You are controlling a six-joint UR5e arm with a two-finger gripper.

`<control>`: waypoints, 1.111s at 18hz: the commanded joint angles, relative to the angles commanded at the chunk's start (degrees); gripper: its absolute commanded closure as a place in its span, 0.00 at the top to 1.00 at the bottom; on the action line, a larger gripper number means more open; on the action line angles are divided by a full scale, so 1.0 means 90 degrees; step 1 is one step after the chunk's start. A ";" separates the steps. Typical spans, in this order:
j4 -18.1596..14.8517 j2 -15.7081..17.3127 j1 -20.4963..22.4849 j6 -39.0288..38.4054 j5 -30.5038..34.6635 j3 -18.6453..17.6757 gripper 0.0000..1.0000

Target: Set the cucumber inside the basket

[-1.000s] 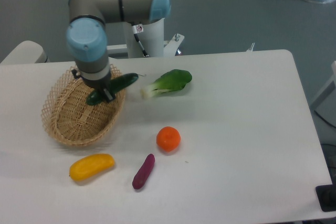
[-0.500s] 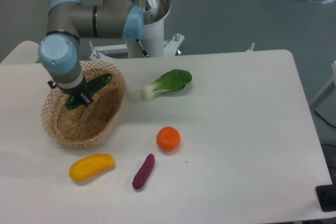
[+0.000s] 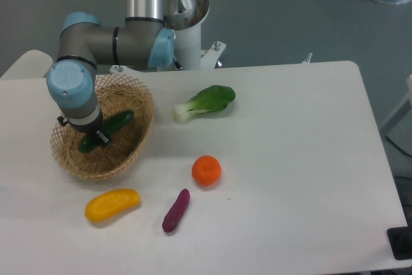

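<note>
The pincer [image 3: 96, 136] is opening around the cucumber [image 3: 114, 124], releasing it near its middle, low inside the basket [image 3: 138, 98]. The cucumber's long axis runs diagonally, one end up-right toward the far rim, the other down-left. Whether it touches the weave I cannot tell; release is under way

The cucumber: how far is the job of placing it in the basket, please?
Done: the cucumber is already over the inside of the basket, low between its walls. In hand: the gripper appears to be releasing it at its middle, though the wrist hides the jaws. Left: finish opening the jaws, let it rest on the basket floor and lift the arm away. The other produce lies outside on the table.
</note>
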 joint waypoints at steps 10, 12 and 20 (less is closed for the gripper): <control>0.0000 0.0088 0.0703 0.0117 0.0010 0.0478 1.00; -0.0010 0.0001 0.1033 0.0612 0.0010 0.0683 1.00; -0.0059 -0.0389 0.2118 0.2830 0.0029 0.1297 1.00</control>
